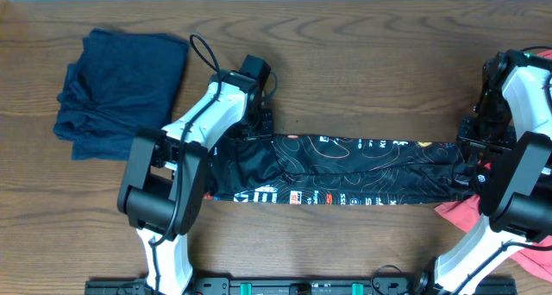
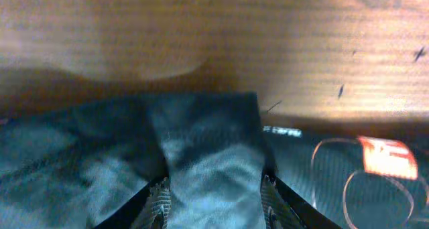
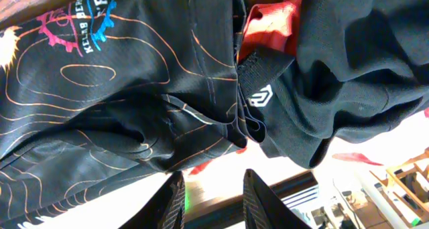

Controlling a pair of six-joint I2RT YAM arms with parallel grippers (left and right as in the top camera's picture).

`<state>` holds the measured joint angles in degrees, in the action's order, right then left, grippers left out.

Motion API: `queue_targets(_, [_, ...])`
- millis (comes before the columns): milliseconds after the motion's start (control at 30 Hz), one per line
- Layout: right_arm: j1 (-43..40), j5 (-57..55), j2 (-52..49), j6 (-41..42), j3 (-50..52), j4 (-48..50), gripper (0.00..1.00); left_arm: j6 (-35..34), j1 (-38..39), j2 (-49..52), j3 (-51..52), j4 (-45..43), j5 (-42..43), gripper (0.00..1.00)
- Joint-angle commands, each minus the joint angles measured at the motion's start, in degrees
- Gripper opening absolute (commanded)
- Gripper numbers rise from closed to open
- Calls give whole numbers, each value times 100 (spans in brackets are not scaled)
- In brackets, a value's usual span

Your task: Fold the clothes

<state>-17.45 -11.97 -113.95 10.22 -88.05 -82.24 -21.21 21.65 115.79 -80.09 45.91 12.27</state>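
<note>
Across the middle of the table (image 1: 362, 62), the black jersey (image 1: 354, 170) lies folded into a narrow band. Its long axis runs left to right, parallel to the near edge, with lettering along its near side; which end is the collar is unclear. The left gripper (image 1: 256, 133) sits at the band's left end, its fingers (image 2: 158, 203) apart with dark cloth filling the gap; whether they pinch it I cannot tell. The right gripper (image 1: 473, 161) is at the right end, jaws moderately parted with nothing between them. A navy garment (image 1: 121, 92) lies bunched toward the far left corner, and a coral-red garment (image 1: 457, 213) lies by the near right corner.
</note>
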Motion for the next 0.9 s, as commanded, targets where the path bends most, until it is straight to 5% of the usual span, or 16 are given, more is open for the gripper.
queue_targets(0, [-11, 17, 4, 42, 22, -4, 28, -52, 13, 42, 35, -155, 192, 46])
queue_targets(867, [-11, 15, 4, -2, 22, -31, 27, -291, 35, 382, 125, -664, -264, 45])
